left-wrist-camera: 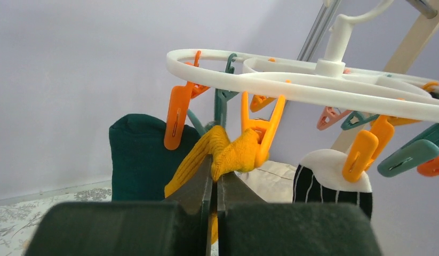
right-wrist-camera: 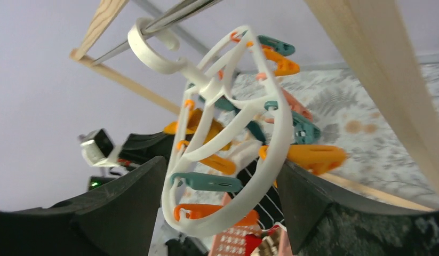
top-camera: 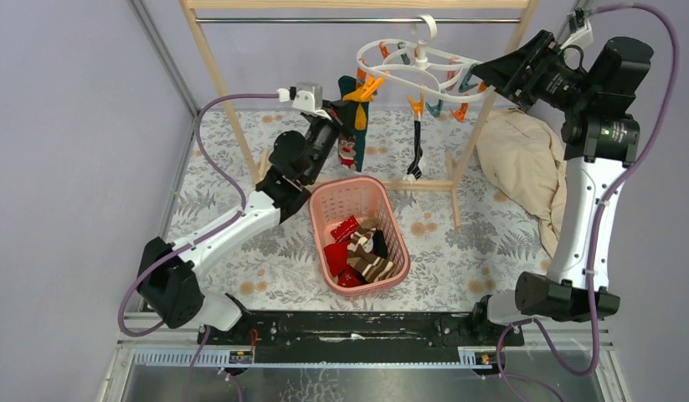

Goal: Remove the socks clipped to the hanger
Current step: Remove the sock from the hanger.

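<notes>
Step in hand: pulling the mustard sock off the hanger. The left gripper is shut tight on this sock, jaws together on the fabric just below the orange clip that pinches its cuff; the sock is not yet free. The right gripper has its fingers spread wide on either side of the hanger's outer ring. Whether a pad touches the ring cannot be told, and my reading is that it is placed to steady the frame. Next move, as I judge it: draw the left gripper down and away from the clip so the cuff slips out, with the hanger kept from swinging, then carry the sock to the pink basket. The hanger hangs by its hook from the rail of the wooden rack. The left wrist view alone shows the grasp and the clip's bite, with a dark teal sock behind and a black striped sock to the side, each under a clip. The top view alone shows a red figure on the low end of the dark teal sock and several socks lying in the basket. Task is partly done. The right wrist view alone shows the spread fingers.
</notes>
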Controlling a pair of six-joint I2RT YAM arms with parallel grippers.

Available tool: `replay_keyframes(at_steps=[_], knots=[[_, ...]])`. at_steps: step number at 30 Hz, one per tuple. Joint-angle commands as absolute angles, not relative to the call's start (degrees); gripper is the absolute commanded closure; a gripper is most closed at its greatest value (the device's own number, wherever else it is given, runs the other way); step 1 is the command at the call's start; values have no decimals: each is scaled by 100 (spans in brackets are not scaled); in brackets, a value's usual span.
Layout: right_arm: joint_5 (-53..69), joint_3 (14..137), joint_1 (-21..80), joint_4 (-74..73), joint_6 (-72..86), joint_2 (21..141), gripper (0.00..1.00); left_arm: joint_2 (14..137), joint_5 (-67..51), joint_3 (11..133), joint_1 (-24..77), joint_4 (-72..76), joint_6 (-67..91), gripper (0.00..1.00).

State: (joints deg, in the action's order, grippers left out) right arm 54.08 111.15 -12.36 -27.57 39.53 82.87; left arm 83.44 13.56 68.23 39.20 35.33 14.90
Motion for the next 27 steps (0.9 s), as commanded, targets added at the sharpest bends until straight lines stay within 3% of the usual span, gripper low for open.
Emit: replay_keyframes(at_steps=[1,5,12,15,20,27], knots=[[4037,11410,-1257,-3971,2457,7663,18,7907,1503,6720,3885,3248,1413,100],[3355,10565,-1257,-3843,2061,7054,21,7717,1398,6776,3892,2960,1509,100],[3974,9571,-1248,-3122,2236,6235,42,7603,1266,7113,4058,2241,1516,100],[4241,9354,-1248,-2898,2333,5996,46,7617,1356,7298,4240,1937,1414,100],[5116,9260,-1073,-2656,2775,6081,50,7701,1413,7452,4464,1666,1343,99],[5310,9646,-183,-3052,2635,6607,53,7896,1540,7650,4682,1453,1246,98]])
